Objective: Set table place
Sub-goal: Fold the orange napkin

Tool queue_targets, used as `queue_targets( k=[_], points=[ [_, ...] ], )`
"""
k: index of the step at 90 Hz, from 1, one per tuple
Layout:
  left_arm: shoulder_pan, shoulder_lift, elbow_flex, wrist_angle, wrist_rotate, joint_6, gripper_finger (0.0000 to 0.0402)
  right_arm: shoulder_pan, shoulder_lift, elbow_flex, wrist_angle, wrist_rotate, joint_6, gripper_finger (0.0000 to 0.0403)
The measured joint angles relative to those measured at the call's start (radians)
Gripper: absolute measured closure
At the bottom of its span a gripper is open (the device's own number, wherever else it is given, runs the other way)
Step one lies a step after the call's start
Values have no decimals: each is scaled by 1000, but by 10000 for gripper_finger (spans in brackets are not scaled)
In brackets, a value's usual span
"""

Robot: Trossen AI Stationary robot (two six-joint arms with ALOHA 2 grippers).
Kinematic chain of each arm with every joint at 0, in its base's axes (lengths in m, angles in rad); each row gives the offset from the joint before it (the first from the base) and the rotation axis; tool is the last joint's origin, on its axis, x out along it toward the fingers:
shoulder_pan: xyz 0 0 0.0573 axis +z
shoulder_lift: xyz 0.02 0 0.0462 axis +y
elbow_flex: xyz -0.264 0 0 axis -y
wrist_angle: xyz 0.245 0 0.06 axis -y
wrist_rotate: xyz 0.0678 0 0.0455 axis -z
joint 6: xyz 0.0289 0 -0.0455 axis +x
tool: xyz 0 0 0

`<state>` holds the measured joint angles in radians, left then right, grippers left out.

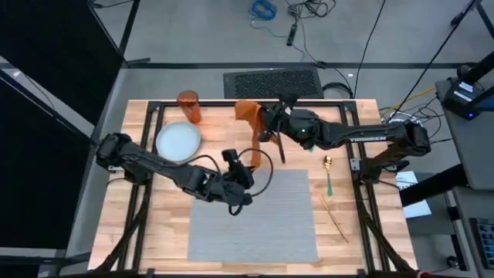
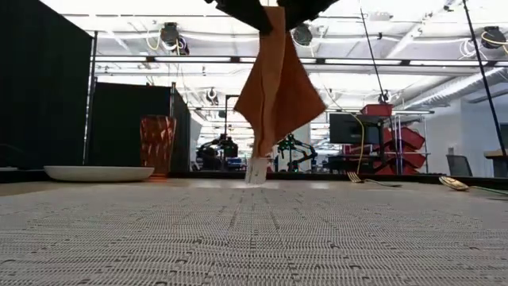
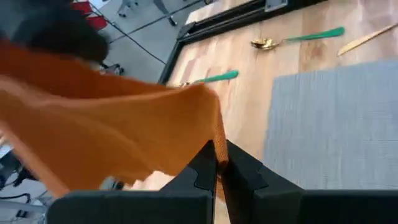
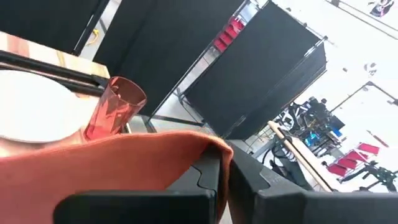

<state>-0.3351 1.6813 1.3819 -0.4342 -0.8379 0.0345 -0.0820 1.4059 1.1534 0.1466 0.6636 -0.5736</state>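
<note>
- Napkin, orange cloth, hangs in the air between both end effectors, stretched from about 12 o'clock on the table toward the centre; in the low view it droops in a pointed fold with a small white tag at its tip, above the mat's far edge.
- Right end effector sits at the napkin's upper end, near 12 o'clock; its wrist view shows the two dark fingers pressed together on the cloth's edge.
- Left end effector is at the table's centre, just past the far edge of the placemat; its fingers are closed tight on the napkin's lower corner.
- Placemat, grey and rectangular, lies flat from the centre toward 6 o'clock, with nothing resting on it.
- Plate, pale blue and round, sits at about 10 o'clock, off the mat.
- Tumbler, orange and upright, stands just beyond the plate near 11 o'clock.
- Spoon, gold bowl with a green handle, lies just off the mat's right edge at about 3 o'clock.
- Knife, a gold piece, lies slanted at about 4 o'clock beside the mat.
- Fork, green-handled, lies on bare wood beyond the napkin in the left wrist view.
- Table is light wood on a black frame.
</note>
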Motion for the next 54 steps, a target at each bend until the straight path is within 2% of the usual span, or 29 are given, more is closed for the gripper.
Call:
queue_targets(
  k=[12,38,54],
  points=[
    [-1,-17,0,19,6,0,368,36,-62,-30,2,46,-8,403],
    [-8,-14,0,100,53,-1,240,75,-152,-61,-1,113,-29,403],
    [-13,-14,0,96,64,-1,204,115,-163,-62,1,124,-52,403]
  ],
)
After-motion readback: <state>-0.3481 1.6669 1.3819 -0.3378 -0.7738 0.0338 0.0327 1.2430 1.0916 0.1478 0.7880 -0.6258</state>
